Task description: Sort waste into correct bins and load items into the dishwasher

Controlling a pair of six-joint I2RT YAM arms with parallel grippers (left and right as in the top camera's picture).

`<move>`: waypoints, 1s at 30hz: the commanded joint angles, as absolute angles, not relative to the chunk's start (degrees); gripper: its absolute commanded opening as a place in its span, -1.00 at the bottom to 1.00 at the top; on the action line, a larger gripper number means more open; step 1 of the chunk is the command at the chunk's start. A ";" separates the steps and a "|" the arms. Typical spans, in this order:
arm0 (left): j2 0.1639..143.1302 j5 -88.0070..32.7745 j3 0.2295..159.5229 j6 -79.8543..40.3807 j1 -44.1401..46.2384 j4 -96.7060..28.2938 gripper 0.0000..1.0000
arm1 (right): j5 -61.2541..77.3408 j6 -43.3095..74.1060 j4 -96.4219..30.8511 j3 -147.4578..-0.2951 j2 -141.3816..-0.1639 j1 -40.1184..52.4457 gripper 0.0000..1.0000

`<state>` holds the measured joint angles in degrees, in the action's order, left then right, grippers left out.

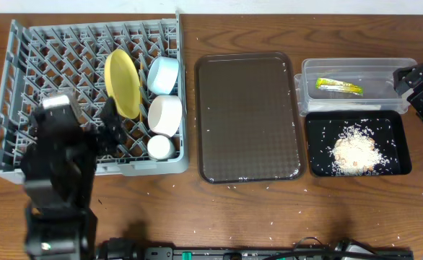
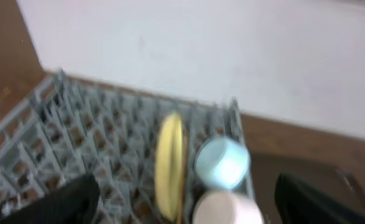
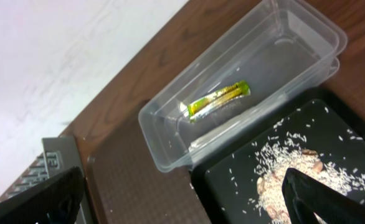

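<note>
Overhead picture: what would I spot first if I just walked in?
Probably the bright yellow plate, standing on edge in the grey rack on the left. Next, the pale rice pile in the black tray on the right, with a green-and-yellow wrapper lying in the clear tub just beyond it.

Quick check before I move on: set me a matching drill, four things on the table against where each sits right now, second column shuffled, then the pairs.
Things
1. snack wrapper
2. rice crumbs
3. yellow plate
4. brown serving tray

Places
A. on edge in the grey dish rack
B. in the black tray
C. in the clear tub
D. between the grey dish rack and the clear tub

Pairs: 1-C, 2-B, 3-A, 4-D
</note>
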<state>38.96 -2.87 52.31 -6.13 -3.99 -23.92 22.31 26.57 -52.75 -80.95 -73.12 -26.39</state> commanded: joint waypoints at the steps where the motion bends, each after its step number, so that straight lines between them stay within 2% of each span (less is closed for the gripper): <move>1: 31.22 -1.87 39.20 -4.69 -6.28 -15.92 0.81 | 22.48 26.74 -52.77 -81.73 -73.25 -26.61 0.99; 7: 21.06 -1.89 21.69 -3.81 -6.74 -0.80 0.81 | 22.48 26.74 -52.80 -81.73 -73.25 -26.61 0.99; 10: 16.51 -1.87 15.92 -3.81 -6.74 2.63 0.82 | 22.48 26.74 -52.77 -81.73 -73.25 -26.61 0.99; 22: 3.70 -1.83 3.70 0.01 -6.74 2.70 0.82 | 22.48 26.74 -52.80 -81.73 -73.25 -26.61 0.99; 30: 3.03 -1.87 0.23 0.25 -6.72 -0.19 0.82 | 22.48 26.74 -52.80 -81.73 -73.25 -26.61 0.99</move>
<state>3.57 -2.57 0.60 -0.99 -6.39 0.99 22.28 26.57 -52.75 -80.95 -73.12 -26.39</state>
